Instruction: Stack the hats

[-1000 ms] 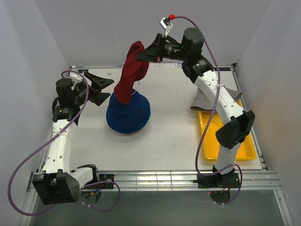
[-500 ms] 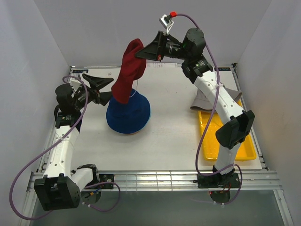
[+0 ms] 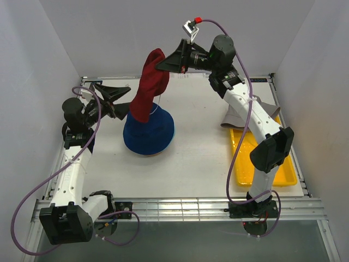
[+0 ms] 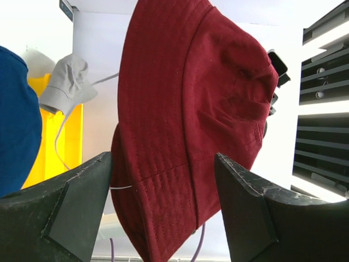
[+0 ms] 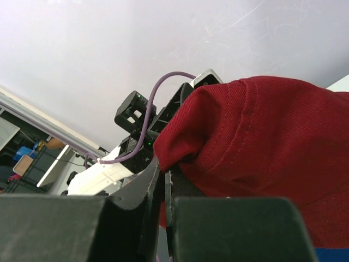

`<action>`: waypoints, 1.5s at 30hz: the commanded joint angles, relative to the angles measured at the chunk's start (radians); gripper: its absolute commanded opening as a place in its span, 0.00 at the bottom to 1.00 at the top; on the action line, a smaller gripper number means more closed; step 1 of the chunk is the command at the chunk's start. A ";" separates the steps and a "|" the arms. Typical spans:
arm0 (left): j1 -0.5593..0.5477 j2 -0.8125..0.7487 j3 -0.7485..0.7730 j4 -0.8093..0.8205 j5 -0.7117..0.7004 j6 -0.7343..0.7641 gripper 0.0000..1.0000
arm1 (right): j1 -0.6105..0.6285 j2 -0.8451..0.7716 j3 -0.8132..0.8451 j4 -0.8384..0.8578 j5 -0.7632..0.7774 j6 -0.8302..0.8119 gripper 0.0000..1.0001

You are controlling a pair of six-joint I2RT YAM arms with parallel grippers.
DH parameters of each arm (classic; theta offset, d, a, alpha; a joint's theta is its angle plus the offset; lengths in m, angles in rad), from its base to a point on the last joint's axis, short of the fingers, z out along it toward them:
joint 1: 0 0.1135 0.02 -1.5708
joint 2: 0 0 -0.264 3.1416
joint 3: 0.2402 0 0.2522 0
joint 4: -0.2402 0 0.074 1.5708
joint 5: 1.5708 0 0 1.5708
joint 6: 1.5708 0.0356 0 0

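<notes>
- Hanging from the right gripper [image 3: 159, 65] is the dark red hat [image 3: 148, 87]; its fingers are pinched tight on a fold of the hat's upper edge, and the wrist view shows the cloth [image 5: 262, 142] bunched right at the closed tips [image 5: 163, 169]
- the hat droops long and limp, well above the table [image 3: 196, 164]; its lower end dangles just over the top of the navy blue hat [image 3: 150, 131], though I cannot tell from here whether the two touch
- the navy blue hat sits as a rounded dome near the middle of the table, a little to the left
- the left gripper [image 3: 128, 101] is up at the level of the red hat's lower part, jaws spread wide and holding nothing; from its own camera the hat [image 4: 185, 120] hangs between the two fingers [image 4: 163, 158], and whether either finger touches the brim is unclear
- the grey hat [image 3: 234, 117] lies crumpled at the far end of the yellow tray [image 3: 286, 169], on the right side, partly behind the right arm.
</notes>
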 commanded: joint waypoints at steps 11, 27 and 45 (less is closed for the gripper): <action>0.005 -0.039 0.011 0.046 0.053 -0.043 0.79 | 0.012 0.005 0.037 0.011 0.021 -0.039 0.08; 0.005 -0.039 -0.064 0.061 0.054 0.001 0.21 | 0.018 -0.014 0.045 -0.257 0.052 -0.201 0.08; 0.003 -0.010 -0.043 -0.089 0.008 0.237 0.00 | 0.042 0.034 0.109 -0.561 0.101 -0.364 0.08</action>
